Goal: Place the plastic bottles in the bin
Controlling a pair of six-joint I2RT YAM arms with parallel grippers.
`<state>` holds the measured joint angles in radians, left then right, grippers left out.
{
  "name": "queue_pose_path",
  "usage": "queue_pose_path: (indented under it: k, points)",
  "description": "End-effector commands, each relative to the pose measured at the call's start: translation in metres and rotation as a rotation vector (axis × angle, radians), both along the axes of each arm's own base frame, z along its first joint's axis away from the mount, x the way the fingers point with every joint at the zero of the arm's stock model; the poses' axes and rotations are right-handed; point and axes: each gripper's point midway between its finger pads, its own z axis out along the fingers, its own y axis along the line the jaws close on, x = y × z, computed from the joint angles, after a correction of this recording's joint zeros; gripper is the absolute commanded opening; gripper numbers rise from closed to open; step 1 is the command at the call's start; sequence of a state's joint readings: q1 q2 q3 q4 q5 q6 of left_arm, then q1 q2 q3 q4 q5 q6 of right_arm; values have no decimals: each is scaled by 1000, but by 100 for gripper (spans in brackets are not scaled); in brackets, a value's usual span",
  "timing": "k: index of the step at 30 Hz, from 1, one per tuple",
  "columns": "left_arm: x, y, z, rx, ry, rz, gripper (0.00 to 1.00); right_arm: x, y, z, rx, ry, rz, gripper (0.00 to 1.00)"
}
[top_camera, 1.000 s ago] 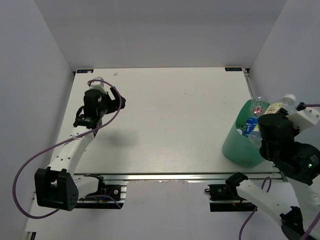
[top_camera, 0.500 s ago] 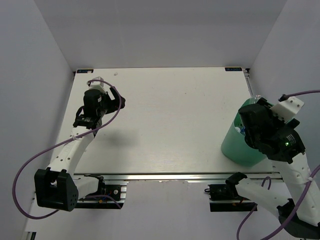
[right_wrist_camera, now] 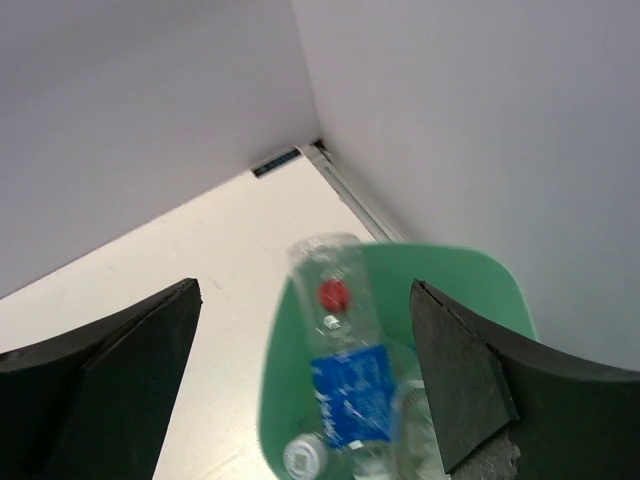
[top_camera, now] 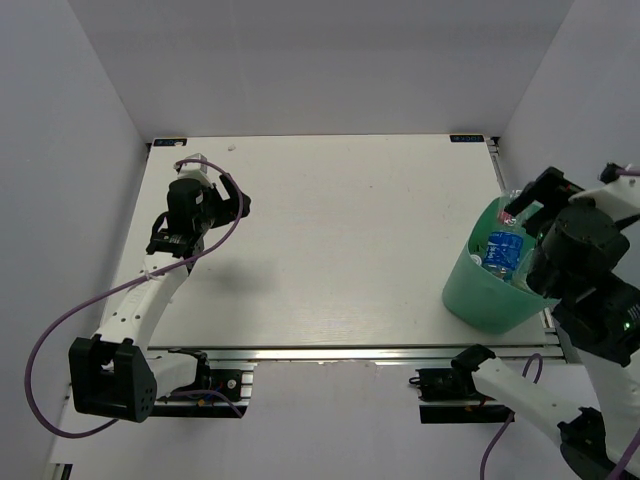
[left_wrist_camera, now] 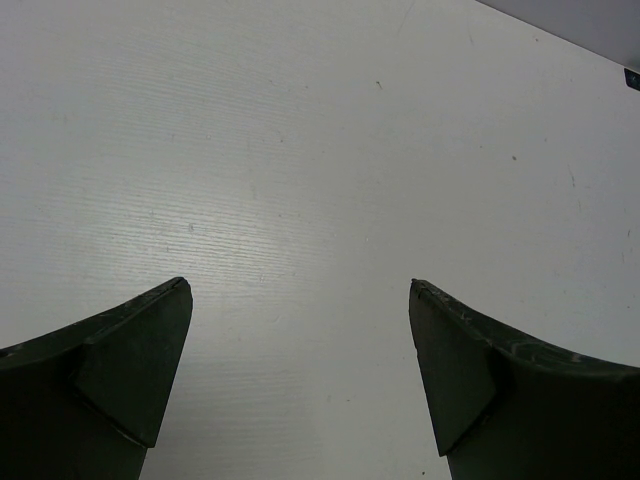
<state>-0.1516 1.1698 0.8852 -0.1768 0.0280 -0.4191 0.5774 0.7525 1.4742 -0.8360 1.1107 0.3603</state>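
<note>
The plastic bottles (top_camera: 503, 250) lie inside the mint-green bin (top_camera: 468, 298), which stands at the 4 o'clock edge of the tabletop (top_camera: 350, 230). In the right wrist view a blue-labelled bottle (right_wrist_camera: 348, 385) leans in the bin (right_wrist_camera: 462, 262) with another bottle's white cap low beside it. Another clear bottle lies just beside it at 3 o'clock. The right gripper (top_camera: 530, 195) hangs over the bin's far rim, jaws apart and holding nothing. The left gripper (top_camera: 238, 200) is at 10 o'clock, jaws spread wide above bare tabletop.

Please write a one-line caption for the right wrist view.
Open right gripper over the mint-green bin, a blue-labelled plastic bottle inside it.
</note>
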Motion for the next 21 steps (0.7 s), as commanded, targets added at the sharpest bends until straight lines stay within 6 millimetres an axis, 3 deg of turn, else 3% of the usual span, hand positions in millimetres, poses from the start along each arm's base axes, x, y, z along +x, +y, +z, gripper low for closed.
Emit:
queue_pose_path:
  k: [1, 2, 4, 5, 7, 9, 11, 12, 14, 16, 17, 18, 19, 21]
  points:
    - [1, 3, 7, 6, -12, 8, 98, 33, 35, 56, -81, -84, 156, 89]
    - [0, 3, 6, 9, -7, 12, 98, 59, 54, 47, -143, -3, 183, 89]
    - [0, 10, 7, 23, -8, 48, 98, 82, 83, 53, -167, 18, 282, 89]
    - [-1, 13, 9, 26, -14, 61, 98, 108, 113, 43, -201, 56, 378, 89]
    - [-1, 18, 13, 33, -23, 89, 98, 137, 150, 25, -224, 92, 494, 89]
    - [-2, 21, 17, 35, -30, 110, 98, 152, 193, 18, -206, 65, 665, 89]
    - [-1, 31, 22, 38, -30, 170, 98, 167, 221, -17, -207, 114, 757, 89]
    - [-1, 34, 25, 36, -34, 196, 98, 173, 233, -21, -178, 91, 797, 89]
    - [-3, 43, 30, 42, -34, 250, 98, 180, 245, -53, -169, 141, 827, 89]
    - [-7, 47, 37, 36, -44, 272, 98, 182, 255, -62, -154, 121, 863, 89]
    - [-8, 48, 40, 30, -54, 283, 98, 180, 261, -83, -151, 145, 899, 90]
    - [-10, 49, 43, 26, -60, 289, 98, 179, 264, -88, -149, 136, 919, 89]
    - [-12, 50, 48, 17, -73, 295, 98, 178, 264, -80, -141, 83, 921, 89]
    - [-15, 52, 51, 12, -79, 310, 98, 176, 264, -90, -137, 82, 929, 89]
